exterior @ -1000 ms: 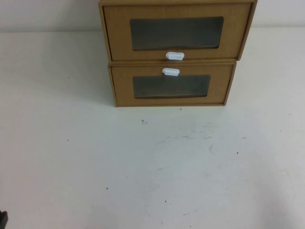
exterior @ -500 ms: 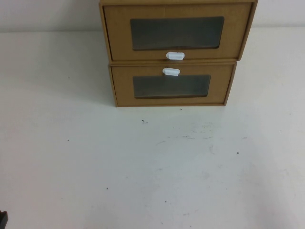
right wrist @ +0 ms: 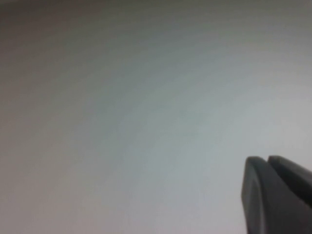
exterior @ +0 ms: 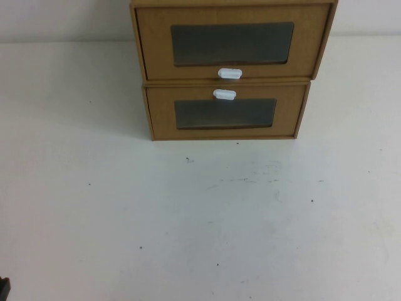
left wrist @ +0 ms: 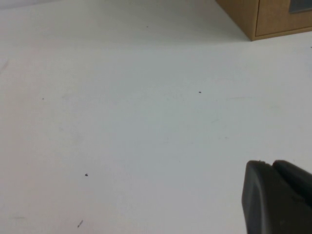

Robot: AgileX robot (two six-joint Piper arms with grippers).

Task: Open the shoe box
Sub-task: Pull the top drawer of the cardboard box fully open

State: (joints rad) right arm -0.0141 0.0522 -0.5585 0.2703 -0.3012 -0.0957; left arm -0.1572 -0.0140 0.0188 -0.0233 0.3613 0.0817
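Observation:
Two brown cardboard shoe boxes stand stacked at the back of the white table. The upper box (exterior: pixel 232 41) and the lower box (exterior: pixel 225 113) each have a dark window and a small white handle: upper handle (exterior: pixel 230 73), lower handle (exterior: pixel 224 95). Both fronts are closed. A corner of the lower box (left wrist: pixel 265 17) shows in the left wrist view. My left gripper (left wrist: pixel 267 165) is shut, low over bare table well to the left of the boxes. My right gripper (right wrist: pixel 265 160) is shut over plain white table, holding nothing. Neither arm's gripper shows in the high view.
The white table (exterior: pixel 200 213) stretches wide in front of the boxes, with only small dark specks on it. A dark bit of the left arm (exterior: pixel 3 288) shows at the bottom left corner of the high view.

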